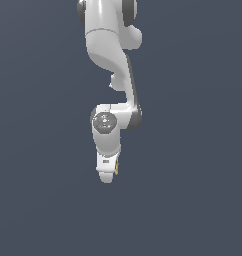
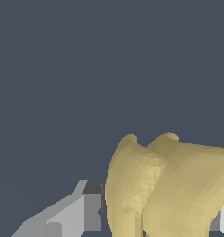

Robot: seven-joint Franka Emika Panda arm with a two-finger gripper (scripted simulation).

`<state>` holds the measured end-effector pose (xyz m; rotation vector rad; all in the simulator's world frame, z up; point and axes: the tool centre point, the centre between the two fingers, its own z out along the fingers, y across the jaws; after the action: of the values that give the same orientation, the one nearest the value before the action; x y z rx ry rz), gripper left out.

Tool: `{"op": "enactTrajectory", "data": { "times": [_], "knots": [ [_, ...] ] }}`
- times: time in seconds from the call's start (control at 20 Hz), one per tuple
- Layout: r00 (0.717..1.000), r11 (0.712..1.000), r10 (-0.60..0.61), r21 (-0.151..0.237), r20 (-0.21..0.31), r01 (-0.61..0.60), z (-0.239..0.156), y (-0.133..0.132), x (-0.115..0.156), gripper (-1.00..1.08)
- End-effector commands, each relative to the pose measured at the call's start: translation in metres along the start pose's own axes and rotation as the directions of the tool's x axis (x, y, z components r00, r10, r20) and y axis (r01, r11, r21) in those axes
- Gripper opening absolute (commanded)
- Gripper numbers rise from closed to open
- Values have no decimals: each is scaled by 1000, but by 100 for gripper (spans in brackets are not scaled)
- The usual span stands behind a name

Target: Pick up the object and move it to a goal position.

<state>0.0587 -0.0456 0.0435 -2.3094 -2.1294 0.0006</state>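
Plainly, the tool (image 1: 107,175) grips the unmarked object (image 2: 169,185).

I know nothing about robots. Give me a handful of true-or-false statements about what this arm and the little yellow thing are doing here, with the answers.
1. The tan-yellow object sits between the gripper's fingers. True.
2. The object is bright red. False: it is tan-yellow.
3. In the exterior view, only a sliver of the object shows beside the gripper. True.
4. Several other items lie around the arm. False: only the plain dark background is visible.
5. The arm reaches in from the bottom of the exterior view. False: it comes down from the top.
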Motion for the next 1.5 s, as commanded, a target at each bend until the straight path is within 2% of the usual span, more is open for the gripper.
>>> {"op": "enactTrajectory", "data": {
  "times": [0.0,0.4,0.7,0.9,1.1,1.45],
  "knots": [
    [1000,1000,0,-1,0,0,0,0,0,-100],
    [1000,1000,0,-3,-3,0,-1,1,2,-100],
    [999,999,0,-45,-53,-2,-15,9,26,-100],
    [993,995,-4,-99,-117,-8,-36,18,56,-100],
    [980,985,-14,-169,-200,-20,-67,29,94,-100],
    [929,949,-55,-309,-365,-65,-144,43,163,-100]
  ]
}}
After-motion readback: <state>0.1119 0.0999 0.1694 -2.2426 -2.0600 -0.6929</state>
